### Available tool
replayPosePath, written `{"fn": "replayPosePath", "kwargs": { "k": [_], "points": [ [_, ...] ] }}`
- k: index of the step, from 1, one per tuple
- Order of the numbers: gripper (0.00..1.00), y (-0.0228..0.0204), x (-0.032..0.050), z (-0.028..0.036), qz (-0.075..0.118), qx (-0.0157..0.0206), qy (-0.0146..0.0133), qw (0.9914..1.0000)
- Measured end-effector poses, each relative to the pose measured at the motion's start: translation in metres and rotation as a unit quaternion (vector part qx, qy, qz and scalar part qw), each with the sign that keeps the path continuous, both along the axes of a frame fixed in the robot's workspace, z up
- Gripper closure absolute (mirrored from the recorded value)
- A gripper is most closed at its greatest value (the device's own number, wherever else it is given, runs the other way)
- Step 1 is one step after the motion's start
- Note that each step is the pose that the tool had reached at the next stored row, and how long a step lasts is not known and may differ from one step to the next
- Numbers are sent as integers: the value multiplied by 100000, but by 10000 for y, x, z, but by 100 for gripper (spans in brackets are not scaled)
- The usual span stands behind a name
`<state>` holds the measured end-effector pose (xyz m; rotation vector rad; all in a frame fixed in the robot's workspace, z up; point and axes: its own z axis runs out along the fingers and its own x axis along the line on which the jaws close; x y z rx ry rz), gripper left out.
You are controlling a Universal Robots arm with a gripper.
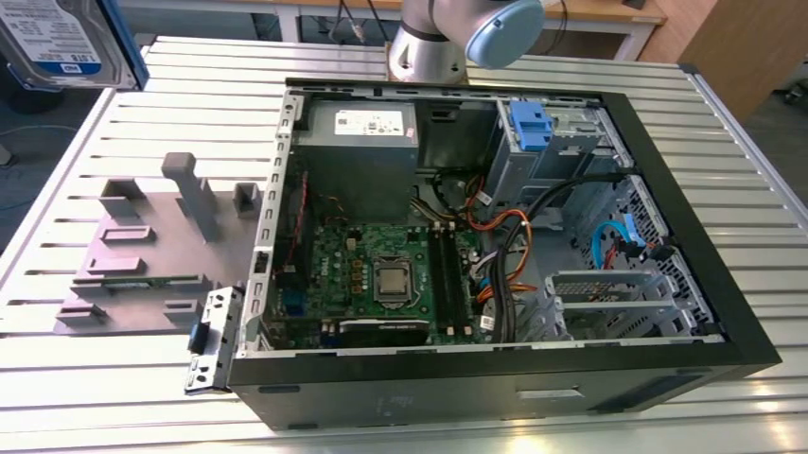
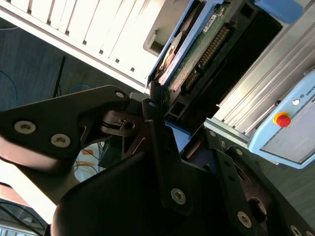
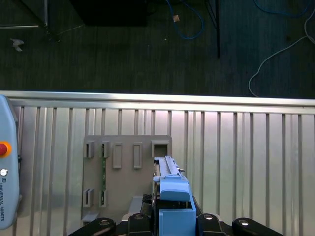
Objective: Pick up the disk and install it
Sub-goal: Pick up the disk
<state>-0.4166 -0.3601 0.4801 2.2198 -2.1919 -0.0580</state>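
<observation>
Gripper [image 2: 170,118] is clamped on the disk [image 1: 51,43], held up at the upper left of the exterior view, well apart from the case [image 1: 442,402]. Its long axis sticks straight out past the fingers [image 2: 156,130], edge-on to both wrist views.

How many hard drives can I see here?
1. The disk is at the exterior view's top left, clamped in the end effector. Others may be hidden in the drive bays of the computer case.
</observation>
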Motion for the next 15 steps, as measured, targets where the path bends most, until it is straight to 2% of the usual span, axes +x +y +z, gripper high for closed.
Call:
{"fn": "replayPosePath", "kwargs": {
  "k": [8, 15],
  "points": [
    [64, 0, 0, 26, 1, -10, 1, 100000],
    [64, 0, 0, 75, 1, -13, -3, 100000]
  ]
}}
